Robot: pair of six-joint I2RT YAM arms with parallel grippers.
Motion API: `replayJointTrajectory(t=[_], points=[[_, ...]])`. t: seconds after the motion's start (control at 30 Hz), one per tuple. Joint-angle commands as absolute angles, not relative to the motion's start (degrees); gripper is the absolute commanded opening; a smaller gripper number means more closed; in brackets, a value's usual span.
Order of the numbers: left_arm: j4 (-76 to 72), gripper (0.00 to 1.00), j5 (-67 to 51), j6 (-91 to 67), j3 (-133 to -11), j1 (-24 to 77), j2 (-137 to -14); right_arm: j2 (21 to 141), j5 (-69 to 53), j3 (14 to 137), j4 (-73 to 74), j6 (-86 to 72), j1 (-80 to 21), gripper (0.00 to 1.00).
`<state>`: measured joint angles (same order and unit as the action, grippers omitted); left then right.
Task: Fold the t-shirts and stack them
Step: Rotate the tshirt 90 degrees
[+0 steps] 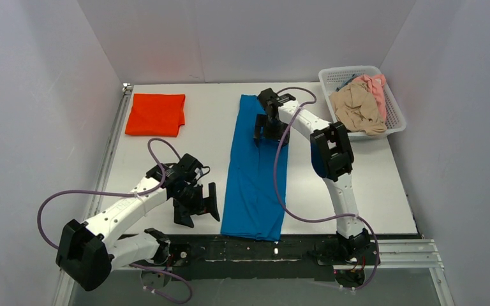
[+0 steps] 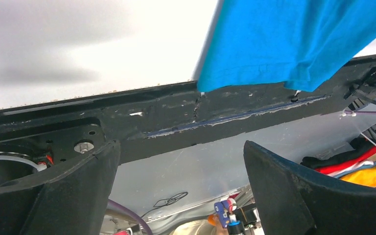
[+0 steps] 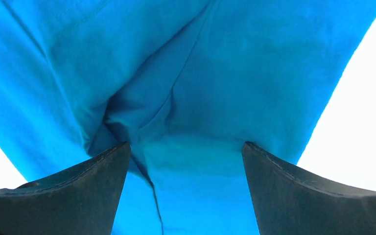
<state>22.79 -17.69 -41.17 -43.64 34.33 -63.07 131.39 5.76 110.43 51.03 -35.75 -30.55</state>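
Observation:
A bright blue t-shirt point(image 1: 255, 172) lies in a long folded strip down the middle of the table, its hem at the near edge point(image 2: 293, 44). My right gripper point(image 1: 267, 131) is open just above its far part, the cloth point(image 3: 196, 88) filling the right wrist view between the fingers point(image 3: 78, 196). My left gripper point(image 1: 198, 207) is open and empty, left of the strip's near end, with nothing between its fingers point(image 2: 63, 196). An orange-red t-shirt point(image 1: 156, 113) lies folded at the far left. Beige point(image 1: 356, 108) and pink point(image 1: 376, 86) shirts lie crumpled in the basket.
A white mesh basket point(image 1: 392, 124) stands at the far right corner. The black mounting rail point(image 1: 261, 248) runs along the near edge, also in the left wrist view point(image 2: 176, 112). White walls close in three sides. Purple cables loop off both arms.

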Motion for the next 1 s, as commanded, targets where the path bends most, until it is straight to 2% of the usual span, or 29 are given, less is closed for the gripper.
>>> replayJointTrajectory(t=[0.0,0.27,0.33,0.43,0.6,0.77,0.97], points=[[27.33,0.98,-17.80,-42.84,-41.18,33.23,-62.66,137.99,8.85,118.03,56.44,-37.05,-27.80,0.93],[22.32,0.98,-20.31,-44.94,-43.00,32.96,-66.10,143.99,3.24,133.20,56.67,-31.57,-26.02,0.93],[21.27,0.98,-19.87,-46.03,-43.82,32.95,-67.67,142.44,2.44,134.80,57.05,-30.48,-26.02,0.93],[20.22,0.98,-20.10,-47.35,-44.99,33.17,-69.14,135.04,1.58,130.20,54.68,-29.92,-26.18,0.93],[17.83,0.98,-17.46,-48.75,-44.94,37.50,-69.92,117.13,3.12,112.26,49.78,-30.60,-26.82,0.93],[15.27,0.98,-14.30,-50.70,-44.56,41.49,-73.66,93.59,0.58,82.25,40.72,-35.85,-28.66,0.89],[8.45,0.86,-13.76,-52.91,-42.65,44.21,-77.83,70.00,-6.85,51.86,38.57,-43.72,-31.30,0.84]])
